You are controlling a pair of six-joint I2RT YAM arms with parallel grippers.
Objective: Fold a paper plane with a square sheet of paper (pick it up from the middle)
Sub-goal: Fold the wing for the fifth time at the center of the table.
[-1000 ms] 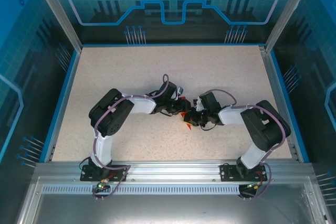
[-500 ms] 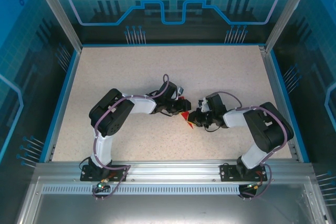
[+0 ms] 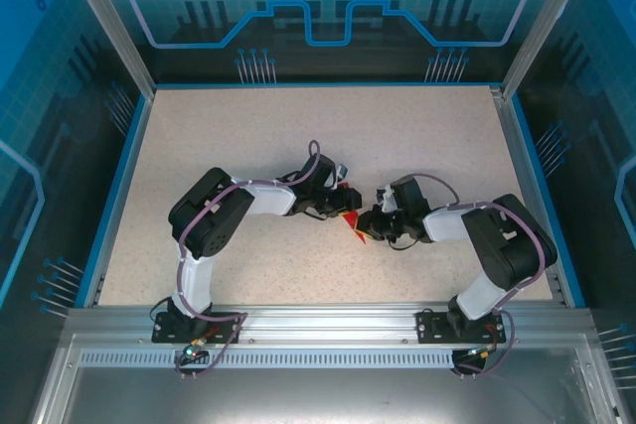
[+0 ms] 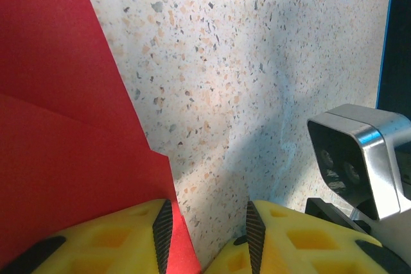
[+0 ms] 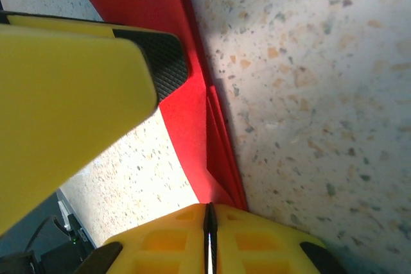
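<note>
The square sheet of paper [image 3: 352, 225] is bright red and folded into a narrow layered wedge, lying on the table's middle between both grippers. In the left wrist view the paper [image 4: 64, 126] lies flat at the left. My left gripper [image 4: 209, 226] is open, its left finger [image 4: 115, 235] resting on the paper's edge, with bare table in the gap. My left gripper [image 3: 338, 208] sits on the paper's left side. In the right wrist view, my right gripper [image 5: 209, 213] is shut, and the paper's creased layers [image 5: 186, 107] run into its closed jaws. My right gripper [image 3: 371, 225] is at the paper's right.
The speckled table [image 3: 248, 136] is edged by a blue rim [image 3: 117, 186] and glass walls. The left gripper's yellow finger [image 5: 64, 88] crowds the upper left of the right wrist view. The right wrist's camera housing [image 4: 359, 152] sits close to the left fingers.
Over the second, my right forearm swung out to the right and the right gripper shifted slightly right at the paper. The left arm stayed put.
</note>
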